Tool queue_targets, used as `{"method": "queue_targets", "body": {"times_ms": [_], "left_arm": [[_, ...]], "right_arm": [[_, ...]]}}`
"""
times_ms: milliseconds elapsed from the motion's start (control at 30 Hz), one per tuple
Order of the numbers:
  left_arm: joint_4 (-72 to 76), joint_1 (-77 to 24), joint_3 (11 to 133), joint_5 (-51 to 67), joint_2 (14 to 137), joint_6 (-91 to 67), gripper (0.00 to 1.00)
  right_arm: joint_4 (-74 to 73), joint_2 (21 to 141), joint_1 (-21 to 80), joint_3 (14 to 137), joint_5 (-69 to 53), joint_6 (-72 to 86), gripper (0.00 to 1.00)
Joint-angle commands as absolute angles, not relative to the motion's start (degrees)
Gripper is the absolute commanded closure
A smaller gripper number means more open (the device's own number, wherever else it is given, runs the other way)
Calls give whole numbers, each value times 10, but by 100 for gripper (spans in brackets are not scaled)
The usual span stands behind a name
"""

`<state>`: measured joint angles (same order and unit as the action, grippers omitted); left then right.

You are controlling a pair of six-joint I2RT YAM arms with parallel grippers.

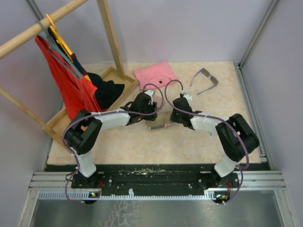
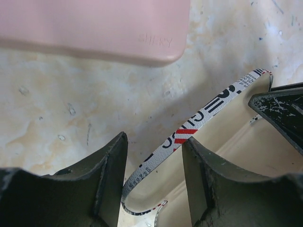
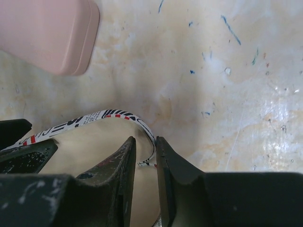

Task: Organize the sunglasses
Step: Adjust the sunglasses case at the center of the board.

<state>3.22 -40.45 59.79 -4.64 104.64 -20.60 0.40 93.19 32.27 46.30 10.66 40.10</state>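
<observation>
Sunglasses (image 1: 204,80): grey-blue frame, dark lenses, lying opened out on the desk (image 1: 142,146) at its far right, well apart from both arms and untouched.

Pink case (image 1: 155,74): flat on the desk at far centre, just beyond the two wrists.

Patterned case (image 2: 208,111): open, cream inside showing, between the two grippers at mid-desk.

Left gripper (image 2: 155,142): jaws apart, astride the long printed rim of the patterned case. The rim lies against the right-hand finger, with a clear gap to the other; no clamp seen.

Right gripper (image 3: 145,140): jaws nearly together, the curved end of that rim in the narrow slot between them. Whether they pinch it cannot be told.

Wooden rack (image 1: 111,38): far left, red garment (image 1: 61,80) hanging from it
</observation>
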Motion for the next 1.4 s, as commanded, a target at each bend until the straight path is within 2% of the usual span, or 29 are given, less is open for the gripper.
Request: {"method": "queue_targets", "body": {"times_ms": [0,367,733,867,1067,1367], "left_arm": [[53,-397,648,-49,1054,-187,45],[58,-380,682,-57,1084,-150,43],[64,-376,659,-48,1061,-122,21],[47,-376,659,-63,1031,-122,13],[2,-376,638,-124,950,-149,8],[-87,-375,538,-141,738,-232,7]], "right_arm": [[64,935,326,493,113,418,76],[94,965,321,499,128,434,76],[84,916,321,467,113,425,75],[66,901,322,471,114,411,69],[0,846,321,482,171,366,51],[-172,692,275,472,271,357,46]]}}
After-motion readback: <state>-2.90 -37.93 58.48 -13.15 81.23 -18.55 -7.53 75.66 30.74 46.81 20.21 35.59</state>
